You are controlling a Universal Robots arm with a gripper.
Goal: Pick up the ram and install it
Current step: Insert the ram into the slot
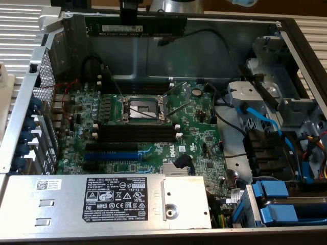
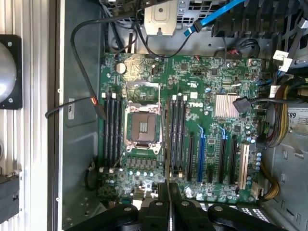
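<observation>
The gripper (image 2: 168, 195) has its fingers pressed together on the ram (image 1: 135, 26) and holds it in the air. In the exterior view the stick hangs level at the far side of the open computer case (image 1: 219, 56), up by its far wall and clear of everything below. Its pale label faces the camera.

The pick-up looks done, so the step in hand is, as I judge it, carrying the ram over to the board for fitting. The green motherboard (image 1: 153, 127) lies flat in the case with the processor socket (image 1: 140, 108) near its middle. One group of long black slots (image 1: 138, 133) with white end clips lies just on the near side of the socket, and another group (image 1: 140, 84) just on the far side. All look empty. The blue slot (image 1: 110, 154) lies nearer still, towards the exterior view's left.

The ram already runs roughly parallel to the black slots. Seating it would call for bringing it directly above one slot, keeping it upright and square along its length, with the end clips swung back. I cannot tell from here whether the clips are open. A black cable (image 1: 214, 38) crosses the far part of the case, and the descent would have to keep clear of it.
</observation>
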